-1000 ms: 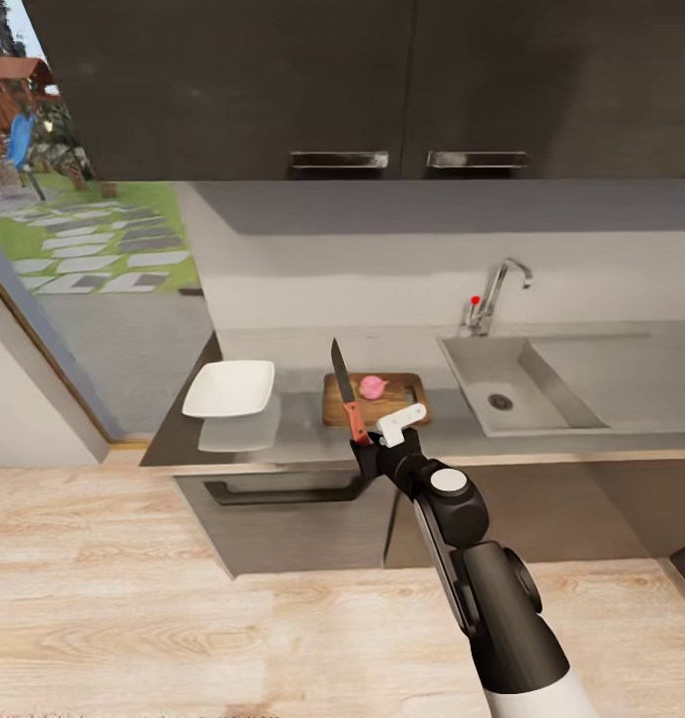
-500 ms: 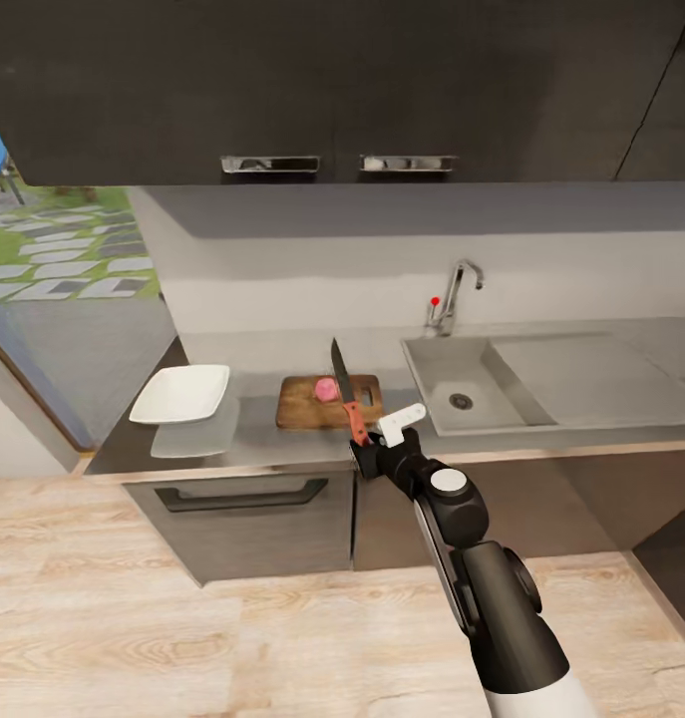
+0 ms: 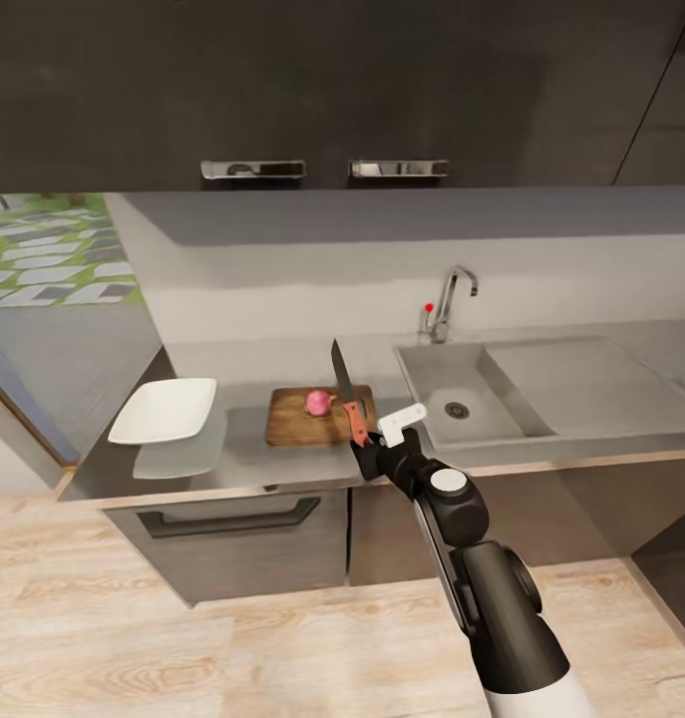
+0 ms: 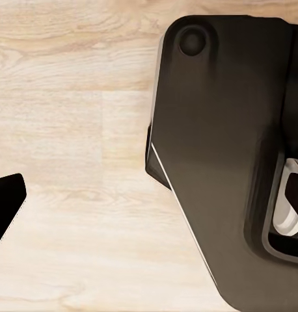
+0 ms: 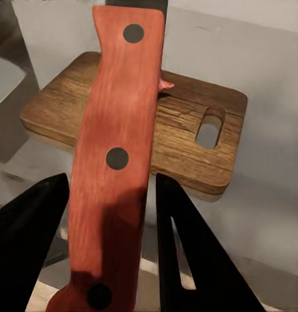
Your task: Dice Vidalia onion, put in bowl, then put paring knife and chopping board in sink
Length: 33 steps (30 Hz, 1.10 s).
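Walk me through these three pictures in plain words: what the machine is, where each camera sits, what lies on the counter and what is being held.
This is a simulated wheeled robot with two arms. The big picture looks down from its head. The right gripper is shut on the paring knife, blade pointing up. On the countertop lie a chopping board with the Vidalia onion on it and a white bowl; the sink is beside them. The right wrist camera shows the knife's red handle between dark fingers. The left wrist camera faces wooden floor.

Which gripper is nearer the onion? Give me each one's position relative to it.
Right. The right gripper, holding the paring knife, hangs just short of the chopping board where the Vidalia onion sits. The left gripper points at the wooden floor, well away.
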{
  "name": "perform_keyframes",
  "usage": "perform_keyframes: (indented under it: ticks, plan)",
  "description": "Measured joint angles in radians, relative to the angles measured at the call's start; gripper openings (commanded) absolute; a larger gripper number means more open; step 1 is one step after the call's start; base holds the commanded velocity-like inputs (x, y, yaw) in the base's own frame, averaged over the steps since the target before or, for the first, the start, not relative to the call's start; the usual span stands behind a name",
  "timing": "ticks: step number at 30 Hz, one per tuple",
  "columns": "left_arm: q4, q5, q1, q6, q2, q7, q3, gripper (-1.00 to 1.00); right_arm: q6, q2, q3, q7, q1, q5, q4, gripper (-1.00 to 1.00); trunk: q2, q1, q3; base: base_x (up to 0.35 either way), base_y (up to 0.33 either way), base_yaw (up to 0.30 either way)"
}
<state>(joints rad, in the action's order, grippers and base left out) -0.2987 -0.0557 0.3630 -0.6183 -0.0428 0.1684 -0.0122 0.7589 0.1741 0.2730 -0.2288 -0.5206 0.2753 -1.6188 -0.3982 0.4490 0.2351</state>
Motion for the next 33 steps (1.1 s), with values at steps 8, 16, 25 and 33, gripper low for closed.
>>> perform_keyframes:
  ticks: [8,16,25,33]
  plan:
    - [0.000,0.000,0.000,0.001,0.000,0.000,0.000,1.00,0.003,0.000,0.000,0.001,0.000,0.000,0.000,-1.00,0.000,0.000,0.000,0.042,0.009,0.000]
    - [0.000,0.000,0.000,0.001,0.000,0.000,0.000,1.00,0.045,0.000,-0.002,0.013,0.000,0.031,0.000,-1.00,0.000,0.000,0.000,0.001,0.000,0.000]
    - [0.001,0.000,0.000,0.002,0.000,0.000,0.000,1.00,0.150,0.000,0.090,0.130,-0.006,0.307,0.005,-1.00,0.000,0.000,0.000,0.000,0.000,0.000]
    - [0.002,-0.001,0.000,0.003,0.000,0.000,0.000,1.00,0.206,0.000,0.120,0.136,-0.034,0.478,0.032,-1.00,0.000,0.000,0.000,0.000,0.000,0.000]
